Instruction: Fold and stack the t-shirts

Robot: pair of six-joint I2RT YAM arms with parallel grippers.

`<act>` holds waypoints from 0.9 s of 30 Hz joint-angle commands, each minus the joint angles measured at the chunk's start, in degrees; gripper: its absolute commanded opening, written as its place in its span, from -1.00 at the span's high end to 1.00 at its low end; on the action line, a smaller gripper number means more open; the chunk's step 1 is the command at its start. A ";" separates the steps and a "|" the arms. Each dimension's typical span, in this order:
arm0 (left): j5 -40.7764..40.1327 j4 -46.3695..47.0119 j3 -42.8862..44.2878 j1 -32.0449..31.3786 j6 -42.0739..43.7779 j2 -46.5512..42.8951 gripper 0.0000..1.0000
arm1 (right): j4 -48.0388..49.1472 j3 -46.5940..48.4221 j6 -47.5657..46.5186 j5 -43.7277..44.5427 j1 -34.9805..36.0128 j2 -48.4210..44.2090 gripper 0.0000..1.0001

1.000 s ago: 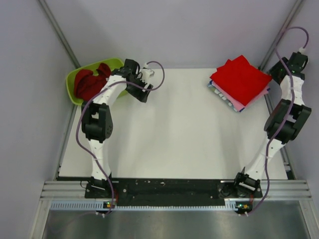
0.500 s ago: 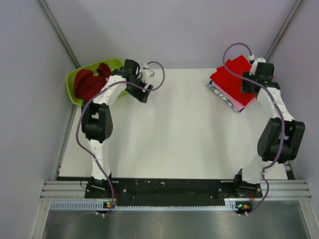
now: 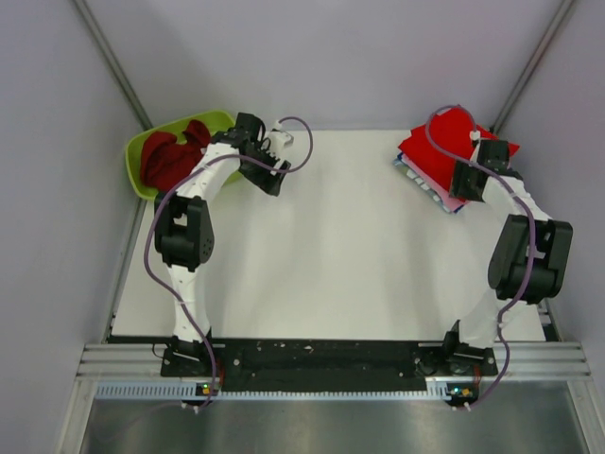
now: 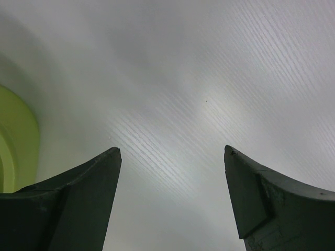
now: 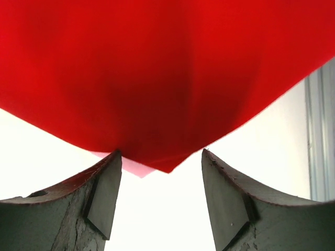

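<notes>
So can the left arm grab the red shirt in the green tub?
Probably yes. The left gripper is open beside the green tub, and nothing covers the dark red shirt inside.

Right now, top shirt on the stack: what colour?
Top shirt is bright red, clearest in right wrist view.

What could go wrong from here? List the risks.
The open right hand frames a corner of the top red t-shirt; closing could drag it and undo the fold or skew the stack. The open left hand sits beside the green tub; reaching for the crumpled dark red t-shirt could knock the rim.
</notes>
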 commanded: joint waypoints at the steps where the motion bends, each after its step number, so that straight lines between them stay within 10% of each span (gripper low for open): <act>1: 1.21 -0.09 0.14 0.27 1.15 -1.09 -0.67 | 2.37 -2.76 3.72 -0.48 -0.74 -1.62 -0.23; 18: 1.39 -0.62 0.58 0.27 1.85 -0.73 -0.67 | 2.99 -0.05 -0.85 3.39 0.57 -2.50 0.10; 27: 1.30 -1.15 0.67 0.27 2.12 -0.99 -0.67 | 2.99 1.28 -2.61 3.30 0.57 -1.35 0.71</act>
